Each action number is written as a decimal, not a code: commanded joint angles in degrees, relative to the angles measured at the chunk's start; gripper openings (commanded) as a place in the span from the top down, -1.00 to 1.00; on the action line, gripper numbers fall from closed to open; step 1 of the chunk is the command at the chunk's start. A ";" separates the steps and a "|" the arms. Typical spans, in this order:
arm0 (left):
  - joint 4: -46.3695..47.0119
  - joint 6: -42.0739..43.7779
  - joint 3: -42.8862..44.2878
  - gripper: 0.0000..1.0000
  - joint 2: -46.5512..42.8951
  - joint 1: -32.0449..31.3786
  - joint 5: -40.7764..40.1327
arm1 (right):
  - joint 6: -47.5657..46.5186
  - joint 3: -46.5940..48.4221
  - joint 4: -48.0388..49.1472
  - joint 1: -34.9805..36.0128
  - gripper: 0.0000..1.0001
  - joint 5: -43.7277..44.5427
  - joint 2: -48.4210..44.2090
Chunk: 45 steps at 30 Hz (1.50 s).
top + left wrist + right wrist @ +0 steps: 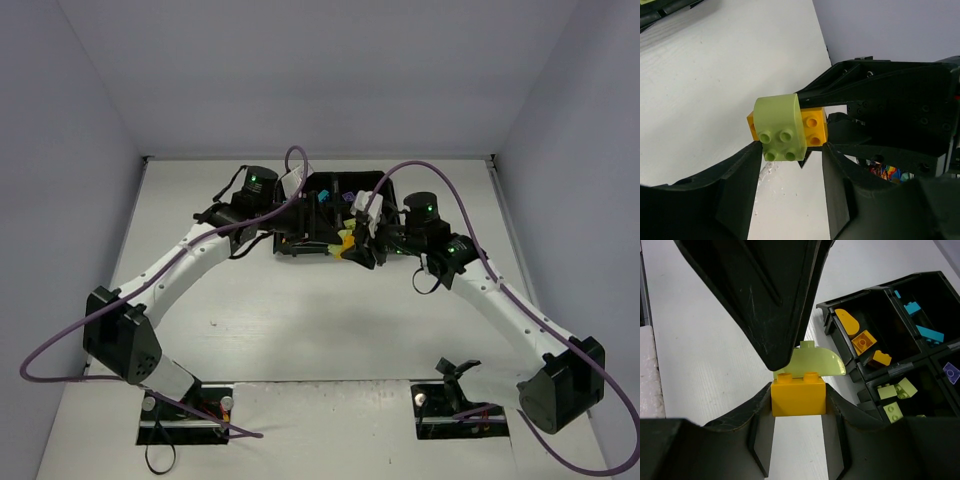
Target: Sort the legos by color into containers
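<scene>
My right gripper [798, 390] is shut on an orange lego [798, 399] and holds it above the table, beside the black tray [865, 291]. A lime green curved lego [815, 365] is stuck on the orange one. My left gripper [792, 150] is open, its fingertips [752, 160] either side of the near end of the green lego [780, 127], with the orange lego [815, 131] behind it. In the top view both grippers meet at the legos [345, 243] by the tray's front edge [300, 250]. The tray's compartments hold orange [862, 340], cyan [920, 320], green [897, 392] and purple [951, 372] legos.
The left gripper's black fingers [765, 305] hang close over the held legos in the right wrist view. The right gripper's body [890, 100] fills the right of the left wrist view. Purple cables [300, 160] loop above both arms. Grey walls enclose the white table [320, 320].
</scene>
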 commanded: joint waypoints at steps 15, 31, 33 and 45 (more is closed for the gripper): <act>4.55 0.52 0.64 0.78 1.57 -0.68 3.57 | 2.37 -0.28 8.06 0.51 1.00 -0.96 -2.35; 0.51 3.16 2.66 1.00 -0.19 5.38 7.17 | 3.07 -11.09 5.33 -0.80 1.00 8.09 -9.29; -0.01 3.86 3.01 1.00 -0.19 5.82 7.09 | 3.34 -11.35 4.72 -1.16 1.00 8.61 -9.38; -3.37 18.79 23.38 1.00 18.23 -0.24 -16.02 | 16.77 -10.13 3.75 -8.89 1.00 14.50 -11.31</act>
